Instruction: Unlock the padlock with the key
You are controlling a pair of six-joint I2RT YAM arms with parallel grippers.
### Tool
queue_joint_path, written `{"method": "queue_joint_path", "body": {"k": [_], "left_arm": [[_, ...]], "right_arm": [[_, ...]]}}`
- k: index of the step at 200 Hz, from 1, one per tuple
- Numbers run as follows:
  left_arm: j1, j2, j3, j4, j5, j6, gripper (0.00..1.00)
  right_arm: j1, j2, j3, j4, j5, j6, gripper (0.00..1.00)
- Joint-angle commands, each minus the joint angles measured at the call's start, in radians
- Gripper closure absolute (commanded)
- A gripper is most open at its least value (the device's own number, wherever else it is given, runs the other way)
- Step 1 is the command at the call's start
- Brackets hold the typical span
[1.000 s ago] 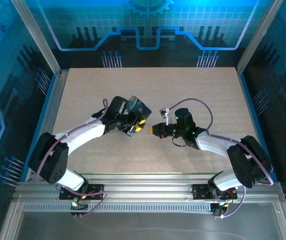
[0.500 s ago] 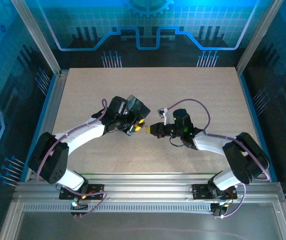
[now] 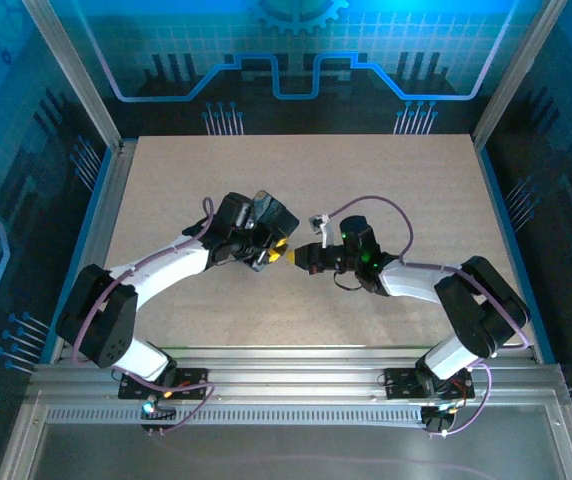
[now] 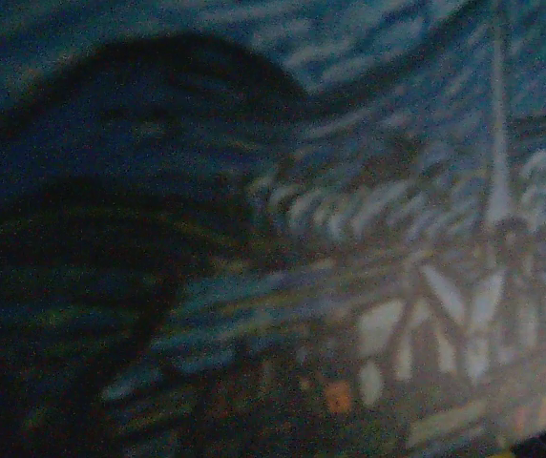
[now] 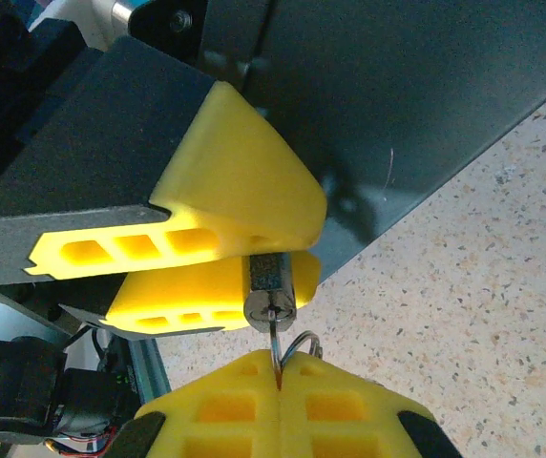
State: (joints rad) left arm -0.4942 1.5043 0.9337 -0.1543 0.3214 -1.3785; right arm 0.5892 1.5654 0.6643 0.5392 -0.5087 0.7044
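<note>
- Right gripper has slid left, up close to the left gripper.
- It pinches the key tight.
- Left gripper squeezes the padlock.
- Key blade is in the keyhole, so letting go and gripping again to turn it probably come next.

In the left wrist view the swirl-painted box is a dark blur, and its edges cannot be made out. In the right wrist view the left fingers cover most of the padlock. The closed right fingers, cut off by the lower edge, hide part of the key's head, leaving its thin edge and the ring in view.
</note>
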Motion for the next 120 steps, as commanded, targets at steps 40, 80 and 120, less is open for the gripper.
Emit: {"method": "queue_joint_path", "body": {"k": [40,80,120], "left_arm": [[0.018,-0.056,-0.012,-0.02,0.067,0.015,1.0],[0.044,-0.055,-0.004,-0.033,0.08,0.027,1.0],[0.046,-0.038,0.013,-0.039,0.092,0.026,1.0]], "right_arm": [[-0.001,-0.057,0.071,-0.064,-0.125,-0.112,0.77],[-0.096,-0.155,0.069,-0.305,-0.184,-0.218,0.58],[-0.131,-0.258,0.08,-0.516,-0.08,-0.397,0.6]]}}
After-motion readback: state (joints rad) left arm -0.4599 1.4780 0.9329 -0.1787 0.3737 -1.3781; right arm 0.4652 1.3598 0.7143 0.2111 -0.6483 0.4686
